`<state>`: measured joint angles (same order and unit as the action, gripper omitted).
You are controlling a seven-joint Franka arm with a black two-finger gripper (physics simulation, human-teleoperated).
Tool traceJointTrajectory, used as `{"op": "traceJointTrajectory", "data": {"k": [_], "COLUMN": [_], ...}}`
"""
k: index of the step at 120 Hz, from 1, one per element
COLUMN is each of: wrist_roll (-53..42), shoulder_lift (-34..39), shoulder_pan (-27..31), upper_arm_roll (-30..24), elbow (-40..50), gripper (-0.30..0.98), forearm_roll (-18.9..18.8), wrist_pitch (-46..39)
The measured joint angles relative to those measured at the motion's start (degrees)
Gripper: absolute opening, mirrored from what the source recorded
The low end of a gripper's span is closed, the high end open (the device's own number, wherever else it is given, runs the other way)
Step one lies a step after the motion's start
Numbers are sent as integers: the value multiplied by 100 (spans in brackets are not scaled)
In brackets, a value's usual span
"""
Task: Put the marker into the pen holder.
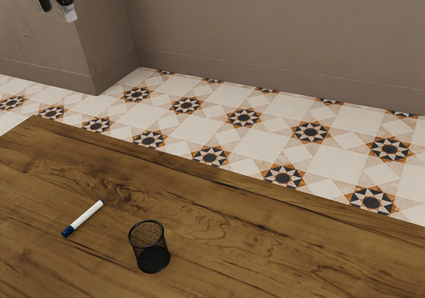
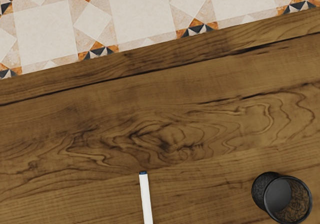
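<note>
High at the exterior view's upper left is my gripper (image 1: 58, 10), its two fingers apart with nothing between them. Well below it, a white marker (image 1: 86, 218) with a blue cap lies on the wooden table. Beside the marker, toward the exterior view's right, the black mesh pen holder (image 1: 151, 246) stands upright, with nothing visible inside. In the wrist view, part of the white marker (image 2: 145, 199) shows with its blue end tip, and the pen holder (image 2: 282, 198) stands apart from it.
The wooden table (image 1: 219, 212) ends at a long edge beside the patterned tile floor (image 1: 265, 132). Brown walls (image 1: 265, 32) rise behind the floor, and a wall corner stands near my gripper in the exterior view.
</note>
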<state>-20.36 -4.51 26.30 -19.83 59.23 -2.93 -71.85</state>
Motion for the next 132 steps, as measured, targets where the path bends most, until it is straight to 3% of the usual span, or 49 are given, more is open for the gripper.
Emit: {"op": "traceJointTrajectory", "data": {"k": [10,20,36,50,61,73,99,132], "wrist_roll": [176,328,555,639,665,647,600,559], "shoulder_lift": [-132,-221,371,816,1729,2020,1397,646], "shoulder_pan": [-339,-308,-239,-159,573,1066,1093,992], "upper_arm_roll": [-17,-1,-57,-139,-26,46,36,32], "elbow": [41,439,2301,4872,6968,8143,8629,8624], "gripper": [68,68,69,69,68,69,69,69], "forearm_roll": [-94,-224,-475,-393,-208,-77,2,-43], "wrist_pitch": [19,-8,-624,-1758,-2956,-4140,-6012,-7204]}}
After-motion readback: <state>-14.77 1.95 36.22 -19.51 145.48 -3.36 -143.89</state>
